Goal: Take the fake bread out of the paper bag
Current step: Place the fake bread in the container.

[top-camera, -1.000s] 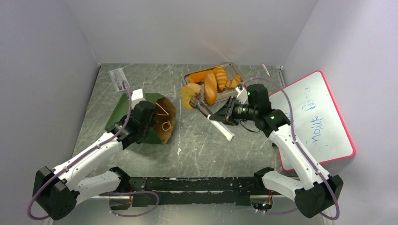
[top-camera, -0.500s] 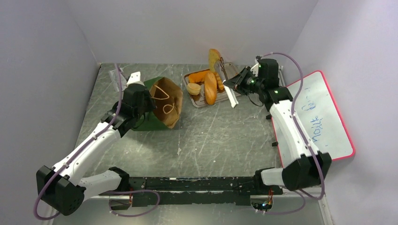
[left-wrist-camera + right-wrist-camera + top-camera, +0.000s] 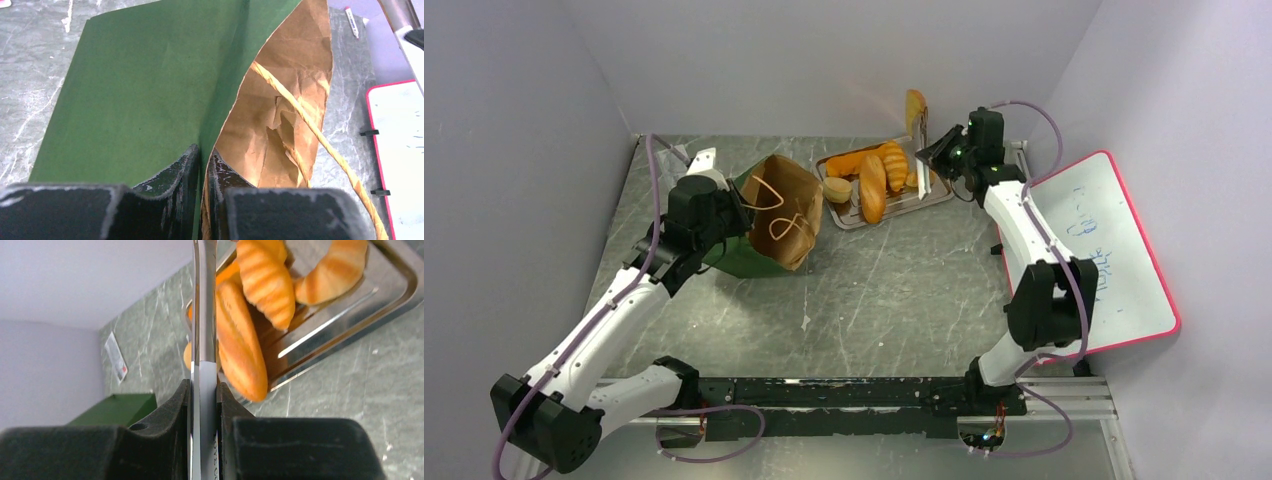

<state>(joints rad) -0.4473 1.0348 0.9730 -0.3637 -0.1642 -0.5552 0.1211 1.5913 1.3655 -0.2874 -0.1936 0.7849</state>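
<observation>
Two wrist views needed to read the grips. On the grey worktop (image 3: 894, 290), left of centre: paper bag (image 3: 784, 205), mouth gaping rightward. Seen close from the left wrist: left end effector (image 3: 202, 160) pinched tight on the bag's green wall, one finger inside, one outside. Just right of centre: metal tray (image 3: 934, 195) carrying fake bread (image 3: 872, 185). Right end effector (image 3: 204, 390) clamped narrow on tongs (image 3: 204, 315). Shown from above only: golden piece (image 3: 915, 105) held high in the tongs, over the tray's far edge.

Your paper bag (image 3: 779, 215) sits left of centre on the desk (image 3: 894, 290) | tray (image 3: 919, 202) just right of it, farther back | fake bread (image 3: 872, 185) lies in that tray | one piece (image 3: 914, 105) up in the tongs (image 3: 204, 340) over its far right corner | whiteboard (image 3: 1124, 260) along the desk's right edge
</observation>
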